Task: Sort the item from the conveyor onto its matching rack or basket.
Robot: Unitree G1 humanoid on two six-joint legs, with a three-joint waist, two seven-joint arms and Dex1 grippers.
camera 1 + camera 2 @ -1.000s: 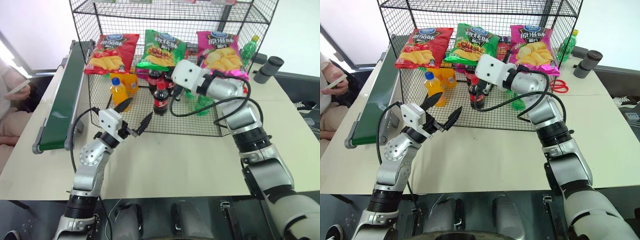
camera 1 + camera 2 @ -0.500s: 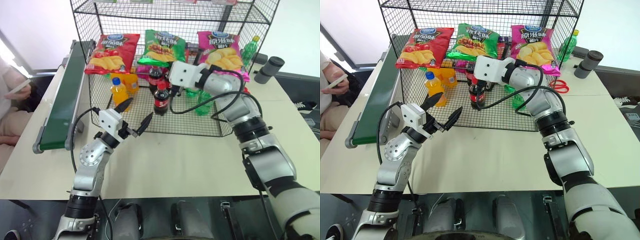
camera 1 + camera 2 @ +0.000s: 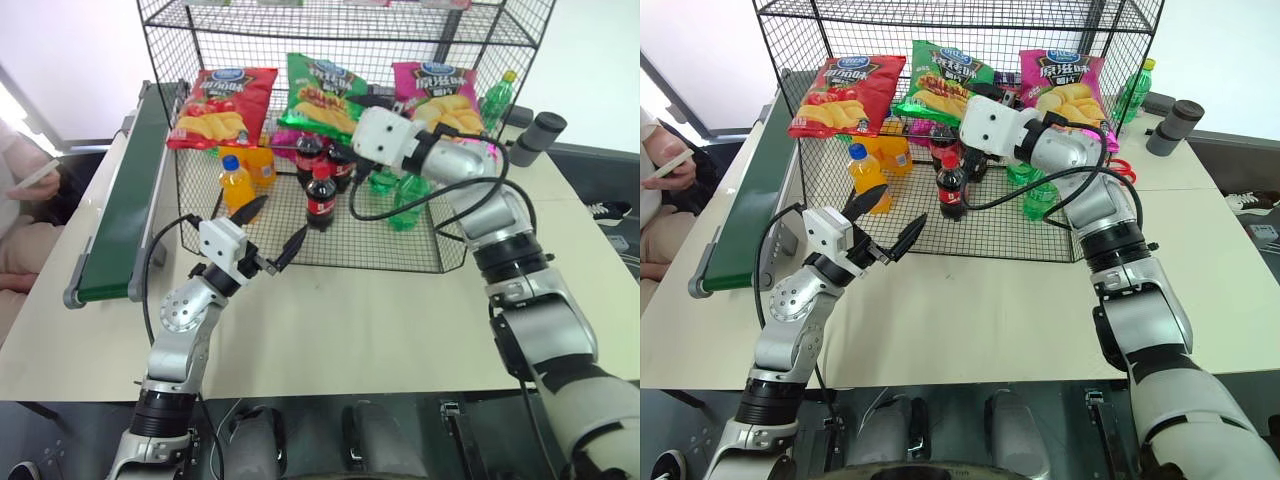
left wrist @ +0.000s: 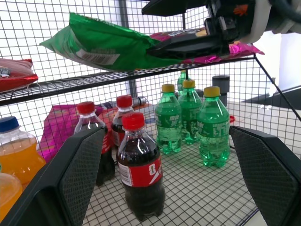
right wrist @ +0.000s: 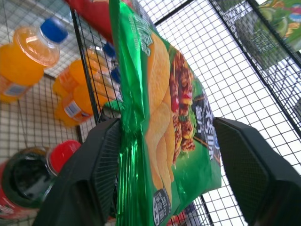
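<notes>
- left gripper (image 3: 268,226) nearest, over the bare table (image 3: 330,320) just in front of the rack (image 3: 300,245), fingers spread wide, holding nothing
- conveyor (image 3: 125,205) runs along the rack's left side, belt top bare
- rack bottom tier: orange drink bottle (image 3: 237,186) at left, cola bottles (image 3: 320,198) in the middle, green soda bottles (image 4: 212,125) at right
- right gripper (image 5: 164,155) reaches into the rack at the middle shelf; fingers apart, one each side of the green crisps bag (image 3: 322,97), whether either pad touches it cannot be told
- green crisps bag lies on the middle shelf, between red bag (image 3: 220,105) and pink bag (image 3: 447,95)
- far right, beyond the rack: a dark cylinder (image 3: 538,138) on the table
</notes>
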